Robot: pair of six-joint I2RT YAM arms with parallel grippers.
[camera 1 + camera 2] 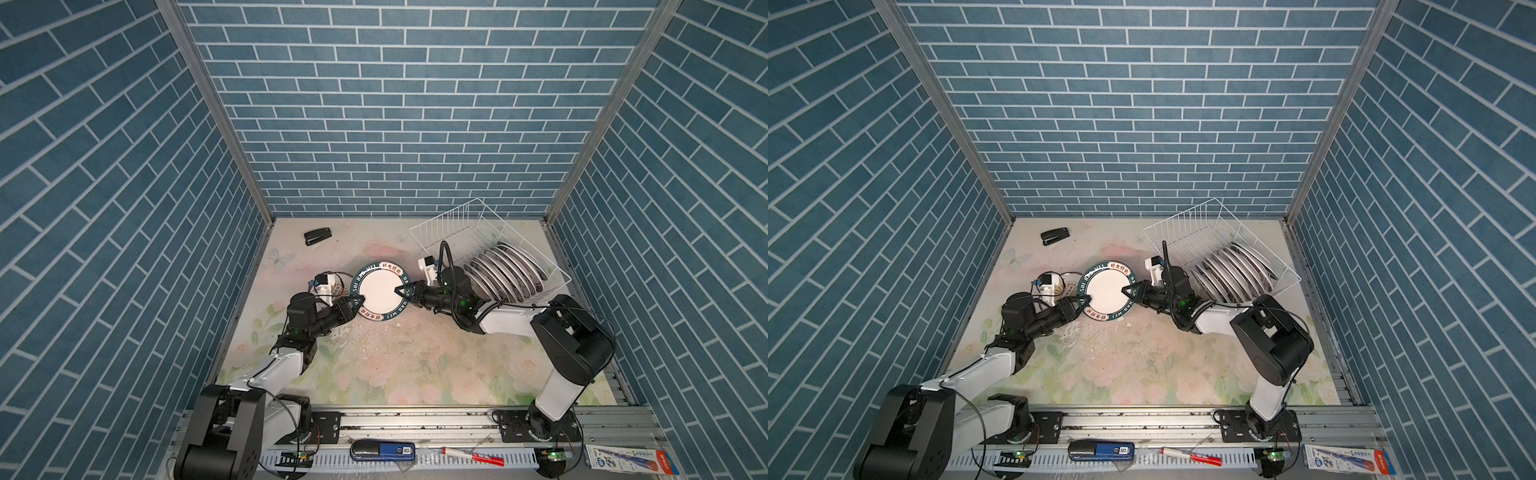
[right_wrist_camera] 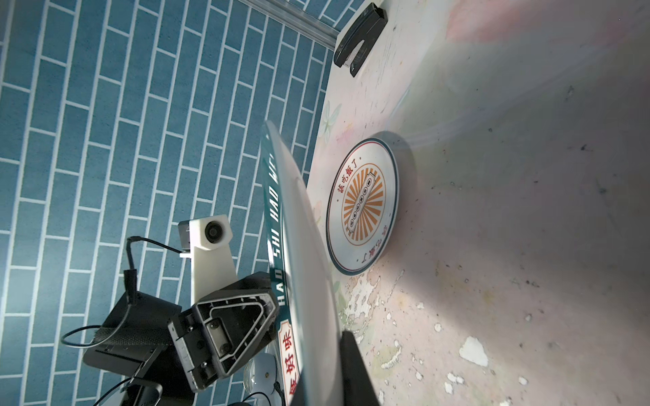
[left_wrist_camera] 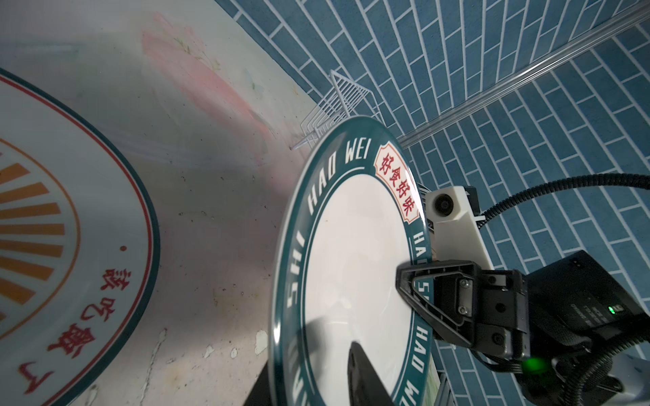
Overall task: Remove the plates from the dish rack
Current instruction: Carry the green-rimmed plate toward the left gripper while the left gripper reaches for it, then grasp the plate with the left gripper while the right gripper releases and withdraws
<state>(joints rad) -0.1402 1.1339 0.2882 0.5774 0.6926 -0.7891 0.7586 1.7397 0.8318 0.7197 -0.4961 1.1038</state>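
Green-rimmed plate [image 1: 380, 291] out of the dish rack [image 1: 453, 226], face up over the middle of the table [image 1: 415, 357], clear of the surface, spanned between both arms. Right end effector [image 1: 401, 291] clamped narrow on the rim at the rack side, one finger [image 3: 453, 298] lying over the lettered band. Left end effector [image 1: 360, 300] narrow astride the opposite rim, upper finger [image 2: 225, 316] laid against the glazed face; under finger hidden, so no telling whether pinched tight.

Glossy, round and shallow: white well, dark green band with pale lettering and red characters. Other plates [image 1: 505, 272] on edge in a close row between thin white wire dividers, at the near-right end of the rack, flared wire sides around them. Another plate [image 2: 364, 205], orange sunburst and red characters, flat on the table just beside the left wrist. Black stapler [image 1: 318, 237] well apart, near the far-left corner. Table cover floral, scuffed and flaking. Open room across the front half of the table, up to its front edge.
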